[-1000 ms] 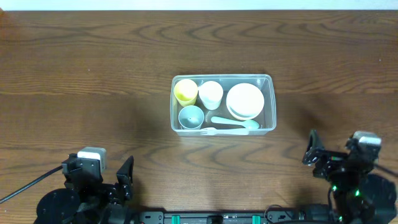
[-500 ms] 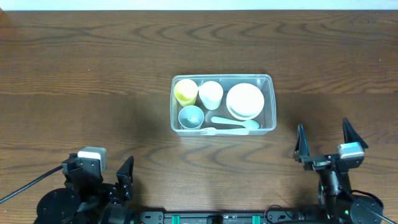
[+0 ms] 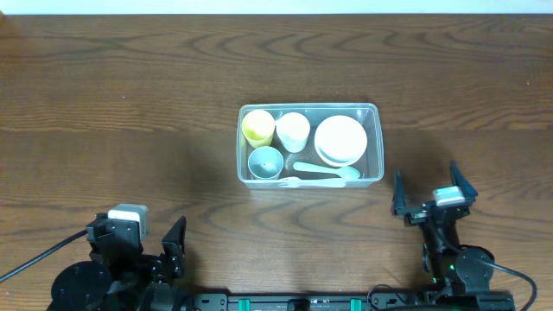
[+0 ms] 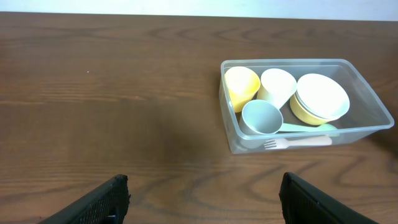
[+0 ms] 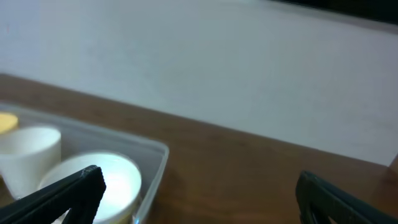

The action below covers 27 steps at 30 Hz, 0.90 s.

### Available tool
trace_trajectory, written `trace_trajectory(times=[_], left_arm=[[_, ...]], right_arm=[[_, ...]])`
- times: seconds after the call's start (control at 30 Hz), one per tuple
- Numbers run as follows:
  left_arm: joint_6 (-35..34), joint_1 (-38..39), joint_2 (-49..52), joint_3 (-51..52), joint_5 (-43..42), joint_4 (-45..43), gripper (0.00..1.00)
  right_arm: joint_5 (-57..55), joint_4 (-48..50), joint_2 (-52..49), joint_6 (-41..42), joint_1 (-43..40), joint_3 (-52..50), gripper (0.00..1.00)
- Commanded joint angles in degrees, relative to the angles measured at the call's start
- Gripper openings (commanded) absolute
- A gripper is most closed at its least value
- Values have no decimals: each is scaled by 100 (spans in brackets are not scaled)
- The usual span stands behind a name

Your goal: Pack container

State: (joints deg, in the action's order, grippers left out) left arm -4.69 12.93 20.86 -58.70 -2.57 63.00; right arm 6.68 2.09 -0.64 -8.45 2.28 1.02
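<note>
The clear rectangular container [image 3: 374,111] stands mid-table. It holds a yellow cup [image 3: 257,126], a white cup [image 3: 293,130], a blue cup [image 3: 265,161], stacked bowls [image 3: 340,140] and a pale spoon and fork [image 3: 324,175]. It also shows in the left wrist view [image 4: 379,118] and partly in the right wrist view [image 5: 155,168]. My left gripper [image 3: 173,248] is open and empty at the front left, well away from the container. My right gripper [image 3: 426,192] is open and empty, just front-right of the container's corner.
Bare brown wood table [image 3: 121,112] surrounds the container on all sides. A pale wall [image 5: 205,62] rises behind the table's far edge in the right wrist view.
My right gripper has moved from the front right edge up and to the left, toward the container's right front corner. The left arm has not moved.
</note>
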Motion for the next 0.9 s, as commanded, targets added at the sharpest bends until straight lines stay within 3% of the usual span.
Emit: trace_trajectory(times=[0.0, 0.87], left_arm=[[-50, 24, -2, 20, 61, -4, 78], [-50, 24, -2, 20, 61, -4, 78]], right_arm=[[474, -271, 37, -575, 46, -70, 99], [560, -529, 35, -470, 44, -70, 99]])
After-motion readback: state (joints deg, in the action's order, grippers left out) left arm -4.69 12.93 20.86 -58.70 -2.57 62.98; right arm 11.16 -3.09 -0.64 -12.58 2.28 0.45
